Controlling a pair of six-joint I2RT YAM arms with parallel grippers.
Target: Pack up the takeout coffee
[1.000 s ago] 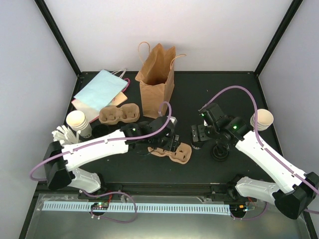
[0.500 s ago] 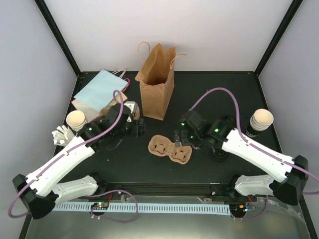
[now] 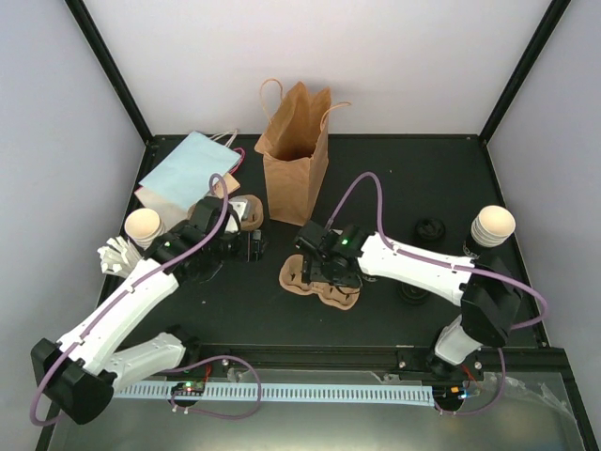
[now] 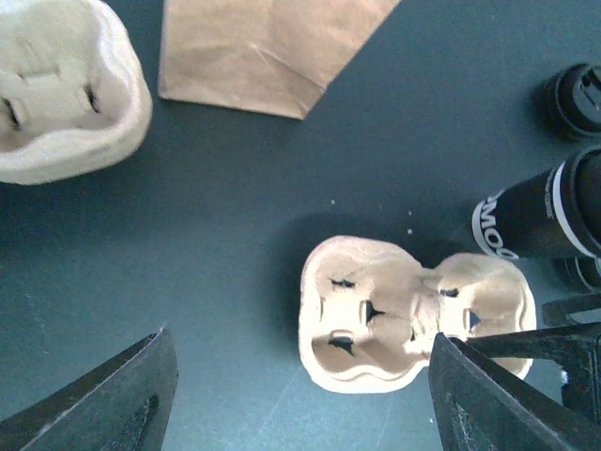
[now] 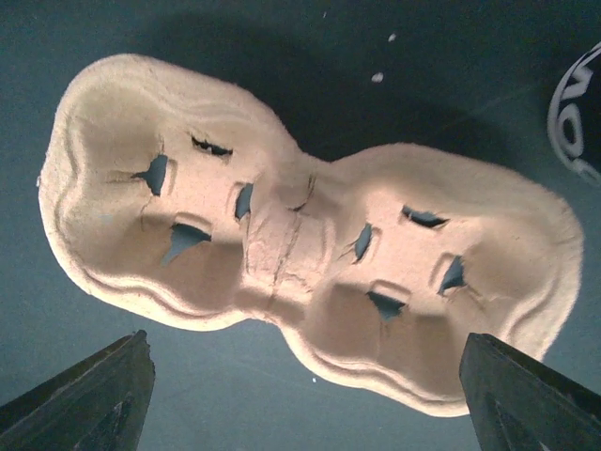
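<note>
Cups: small paper cups, black outside and cream inside, stand as a left stack of cups (image 3: 145, 226) and a right stack of cups (image 3: 494, 225), one near each side edge of the black table (image 3: 376, 178). Both are well apart from the bag.
Lids: one round black plastic lid (image 3: 432, 228) lies loose near the right stack. A second dark round piece sits partly under the right arm.
Carrier: a pale pulp two-well carrier (image 5: 310, 254) lies flat mid-table, both wells empty. A second pulp carrier (image 4: 66, 89) lies further left.
Bag: a brown paper bag with handles (image 3: 294, 155) stands upright behind the carrier, mouth open. Its inside cannot be seen.
Done: apparently nothing is packed. One cup is lidded, none seated in a well.
Left: probably lidding cups, seating them in the carrier, then loading the bag.
Right gripper (image 5: 302, 362): spread wide above the mid-table carrier, holding nothing.
Left gripper (image 4: 300, 366): also spread wide and empty, over bare table between the two carriers.
Top view only: the cup stacks and a flat pale-blue bag (image 3: 188, 169) at far left.
Right wrist: the torn slits in each well.
Left wrist: both carriers and the bag's foot in one picture.
</note>
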